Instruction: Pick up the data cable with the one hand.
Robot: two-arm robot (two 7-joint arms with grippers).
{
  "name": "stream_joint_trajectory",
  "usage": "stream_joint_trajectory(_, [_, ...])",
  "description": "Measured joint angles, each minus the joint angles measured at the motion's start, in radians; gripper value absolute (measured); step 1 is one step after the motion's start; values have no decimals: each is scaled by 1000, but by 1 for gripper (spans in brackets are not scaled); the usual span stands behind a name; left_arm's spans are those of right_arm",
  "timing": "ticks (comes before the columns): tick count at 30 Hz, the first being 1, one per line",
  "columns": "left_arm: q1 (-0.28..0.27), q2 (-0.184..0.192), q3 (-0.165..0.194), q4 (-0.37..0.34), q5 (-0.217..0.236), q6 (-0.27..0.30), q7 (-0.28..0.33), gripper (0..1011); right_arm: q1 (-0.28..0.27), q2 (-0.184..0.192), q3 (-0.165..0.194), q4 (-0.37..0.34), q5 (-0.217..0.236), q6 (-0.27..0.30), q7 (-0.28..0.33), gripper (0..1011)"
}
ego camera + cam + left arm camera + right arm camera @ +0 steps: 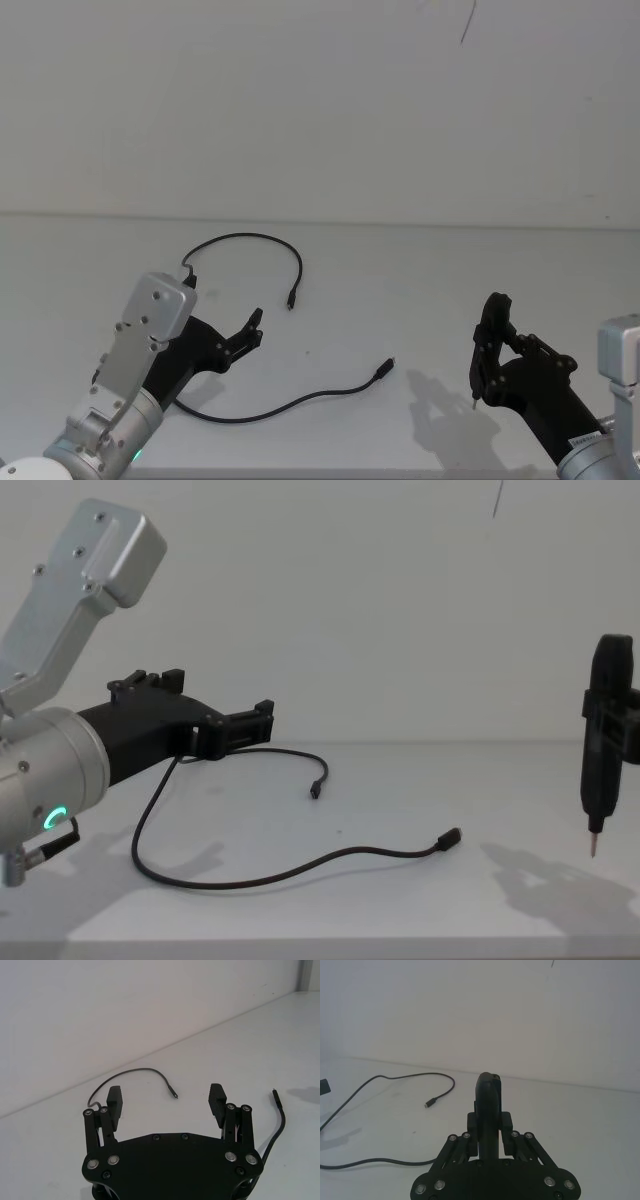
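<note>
My black two-fingered left claw (pixel 166 1094) hung spread and empty above the white counter (pixel 450 300). The thin black data cable (pixel 245 236) lay slack on the counter around that claw: one run passed under its wrist, the other looped beyond its fingertips. Light and limp, I judged; best pinched mid-run, not at a plug. Well right of that claw, the right claw (pixel 490 1122) pinched a black pen-like tool (pixel 489 1085).

A lab-style robot test bench: a plain white table (pixel 420 300) against a blank white wall (pixel 300 100).
</note>
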Motion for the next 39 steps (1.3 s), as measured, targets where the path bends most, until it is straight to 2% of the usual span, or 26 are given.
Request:
stream_joint_trajectory(22, [-4,-2,-6,-4,0,4,0,1001,0,0,0,0,0,0,0,269])
stream_joint_trajectory(31, [-35,-7,-21,-31,7,42,8,1001,0,0,0,0,0,0,0,269])
stream_joint_trajectory(39, [-57,10,-7,-56,37,74,-12,1001,0,0,0,0,0,0,0,269])
